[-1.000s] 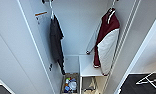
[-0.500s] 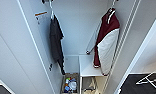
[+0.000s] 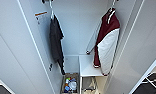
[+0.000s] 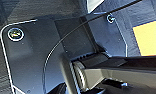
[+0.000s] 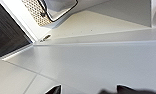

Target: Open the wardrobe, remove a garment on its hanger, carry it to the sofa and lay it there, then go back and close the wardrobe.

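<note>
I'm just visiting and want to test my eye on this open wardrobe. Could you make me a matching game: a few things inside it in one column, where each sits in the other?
Things:
1. maroon jacket
2. dark shirt
3. box of small items
4. white shelf

Places:
A. low down on the wardrobe floor
B. hanging on the right side
C. hanging on the left side
D. beneath the jacket's hem

Pairs: 1-B, 2-C, 3-A, 4-D
</note>
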`<state>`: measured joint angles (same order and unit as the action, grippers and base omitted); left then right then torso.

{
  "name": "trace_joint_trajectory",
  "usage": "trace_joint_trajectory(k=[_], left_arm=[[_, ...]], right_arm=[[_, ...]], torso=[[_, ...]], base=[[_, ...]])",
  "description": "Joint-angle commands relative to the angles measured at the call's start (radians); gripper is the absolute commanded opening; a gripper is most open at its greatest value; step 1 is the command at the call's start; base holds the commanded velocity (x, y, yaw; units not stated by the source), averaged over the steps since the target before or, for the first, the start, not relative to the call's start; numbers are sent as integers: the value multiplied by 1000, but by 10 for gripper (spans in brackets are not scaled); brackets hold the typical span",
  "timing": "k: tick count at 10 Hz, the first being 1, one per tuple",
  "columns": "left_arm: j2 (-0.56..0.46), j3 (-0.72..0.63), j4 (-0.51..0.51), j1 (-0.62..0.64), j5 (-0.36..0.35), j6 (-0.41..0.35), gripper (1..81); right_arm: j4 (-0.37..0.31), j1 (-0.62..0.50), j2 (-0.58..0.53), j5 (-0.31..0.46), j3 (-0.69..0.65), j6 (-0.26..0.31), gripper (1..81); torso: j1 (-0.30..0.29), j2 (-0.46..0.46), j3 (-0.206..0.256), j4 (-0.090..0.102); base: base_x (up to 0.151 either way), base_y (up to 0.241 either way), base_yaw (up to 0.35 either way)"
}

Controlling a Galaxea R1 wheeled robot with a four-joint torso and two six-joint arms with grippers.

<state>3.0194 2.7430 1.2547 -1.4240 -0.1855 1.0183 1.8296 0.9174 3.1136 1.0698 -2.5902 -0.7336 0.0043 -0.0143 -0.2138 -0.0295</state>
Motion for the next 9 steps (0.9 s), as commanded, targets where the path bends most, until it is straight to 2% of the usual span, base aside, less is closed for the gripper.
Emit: trace_joint_trajectory(k=[1,3,4,6,8,9], left_arm=[[-3,0,9,29,29,-7,811],[-9,-2,8,27,29,-7,811],[-9,-2,9,18,29,-7,811],[-5,-3,8,10,24,-7,811],[-2,-3,6,7,26,-7,811],[7,-3,-1,6,26,-7,811]], right_arm=[[-18,-82,-20,112,-37,-38,811],[-113,-42,-39,33,13,-58,811],[-188,-33,-51,-19,38,-58,811],[-419,-18,-98,-161,81,-56,811],[-596,12,-140,-268,102,-56,811],[-701,31,-171,-346,111,-56,811]], torso=[[0,0,0,0],[0,0,0,0],[0,0,0,0],[0,0,0,0],[0,0,0,0],[0,0,0,0]], base=[[0,0,0],[0,0,0],[0,0,0],[0,0,0],[0,0,0],[0,0,0]])
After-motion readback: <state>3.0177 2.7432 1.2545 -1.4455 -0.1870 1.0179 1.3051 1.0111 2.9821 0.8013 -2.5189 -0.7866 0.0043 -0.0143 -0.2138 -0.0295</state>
